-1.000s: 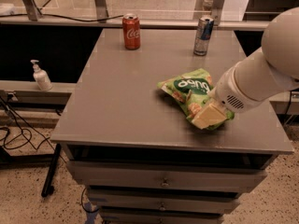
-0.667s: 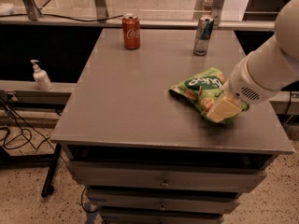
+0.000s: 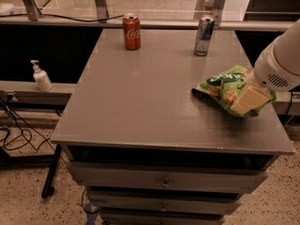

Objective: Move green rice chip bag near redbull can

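Cabinet of grey metal drawers [image 3: 140,102] fills my view, its flat top carrying both cans. My robot's bulky white arm [image 3: 281,64] reaches in to the front-right of the slim silver-and-blue redbull can [image 3: 204,29]. Its gripper [image 3: 248,101] pinches the right end of the crinkled, pale green rice chip bag [image 3: 225,81], which sits front-right of that can, apart from it. A wider red Coca-Cola can [image 3: 131,31] stands left of the redbull can. Far left and lower, I see a small white pump bottle [image 3: 41,76].

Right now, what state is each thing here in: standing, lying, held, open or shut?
green rice chip bag, crinkled, held, right side of table.
gripper, shut on the bag there.
redbull can, upright, far end.
Coca-Cola can, upright, far end.
pump bottle, upright, off left.
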You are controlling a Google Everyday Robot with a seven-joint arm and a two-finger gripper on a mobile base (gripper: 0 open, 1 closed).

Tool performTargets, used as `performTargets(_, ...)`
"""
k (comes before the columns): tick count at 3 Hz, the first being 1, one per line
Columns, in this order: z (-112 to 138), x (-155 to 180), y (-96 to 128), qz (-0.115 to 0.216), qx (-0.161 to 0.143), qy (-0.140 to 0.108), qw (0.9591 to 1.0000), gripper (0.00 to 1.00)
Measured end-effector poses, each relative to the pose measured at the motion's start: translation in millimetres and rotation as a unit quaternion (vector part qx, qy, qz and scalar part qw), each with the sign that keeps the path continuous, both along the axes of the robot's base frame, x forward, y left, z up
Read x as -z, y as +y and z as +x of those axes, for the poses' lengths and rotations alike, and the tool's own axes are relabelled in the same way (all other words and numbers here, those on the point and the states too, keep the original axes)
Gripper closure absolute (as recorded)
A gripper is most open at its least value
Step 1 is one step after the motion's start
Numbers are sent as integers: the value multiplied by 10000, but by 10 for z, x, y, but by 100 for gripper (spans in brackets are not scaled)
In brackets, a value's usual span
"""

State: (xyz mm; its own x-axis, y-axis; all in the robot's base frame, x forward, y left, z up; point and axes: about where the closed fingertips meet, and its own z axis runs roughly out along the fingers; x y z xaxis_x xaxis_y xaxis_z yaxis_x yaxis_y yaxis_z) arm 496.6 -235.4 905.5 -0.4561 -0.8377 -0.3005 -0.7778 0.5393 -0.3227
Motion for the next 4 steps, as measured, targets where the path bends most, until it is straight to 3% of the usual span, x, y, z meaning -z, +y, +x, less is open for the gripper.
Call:
performTargets(1, 247, -15, -165, -206, 250, -287, 9991, 100)
performTargets(2, 780, -76, -562, -563, 754, -725, 9929, 100)
performTargets(3, 1225, -171, -1005, -836, 1260, -1035, 9831, 100)
performTargets(4, 1589, -256, -1241, -906, 1580, -1268, 9751, 100)
